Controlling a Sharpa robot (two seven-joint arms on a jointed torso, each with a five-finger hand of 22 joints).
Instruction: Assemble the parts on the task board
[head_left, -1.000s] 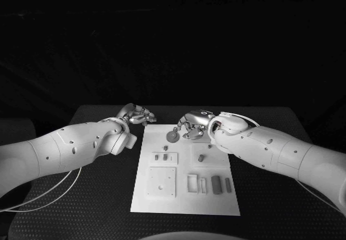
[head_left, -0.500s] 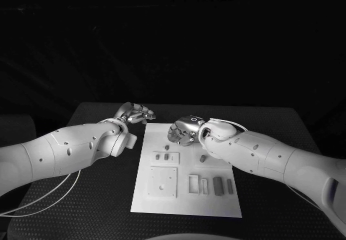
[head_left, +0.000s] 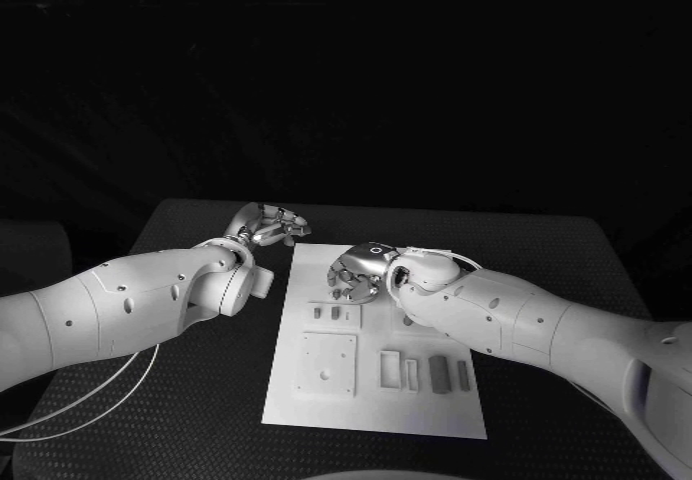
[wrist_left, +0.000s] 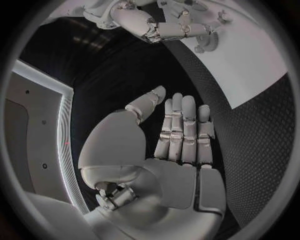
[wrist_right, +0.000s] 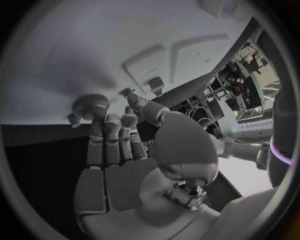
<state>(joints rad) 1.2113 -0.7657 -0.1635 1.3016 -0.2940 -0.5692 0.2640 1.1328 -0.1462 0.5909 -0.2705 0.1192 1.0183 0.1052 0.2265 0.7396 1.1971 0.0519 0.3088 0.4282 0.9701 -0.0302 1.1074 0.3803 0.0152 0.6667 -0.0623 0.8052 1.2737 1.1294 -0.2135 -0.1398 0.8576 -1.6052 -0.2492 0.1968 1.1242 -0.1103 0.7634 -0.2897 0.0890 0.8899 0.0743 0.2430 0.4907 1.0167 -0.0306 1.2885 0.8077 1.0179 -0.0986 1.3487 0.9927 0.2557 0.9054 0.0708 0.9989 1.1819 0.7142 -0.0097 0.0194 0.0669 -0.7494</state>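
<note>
While both arms reach in over the table, these lines take the task board as the landmark.

Table (head_left: 173, 400): black, lying under the task board on all sides.

Task board (head_left: 368, 405): white plate flat in the middle of the table, with raised blocks and slots on its near half.

Left arm: bent across the table beside the board's left edge.

Right arm: comes over the board's right side, wrist raised above the board's far half.

Left hand (head_left: 267, 225): off the board, just beside its far left corner; in the left wrist view (wrist_left: 178, 150) the fingers are straight, side by side, released, with nothing in them.

Right hand (head_left: 358, 272): above the board's far part, palm turned down; the fingers (wrist_right: 103, 140) are stretched toward the gear.

Gear (wrist_right: 91, 103): toothed round part at the fingertips; whether they grasp it, I cannot tell.

Small parts (head_left: 335, 313): standing on the board near its middle.
</note>
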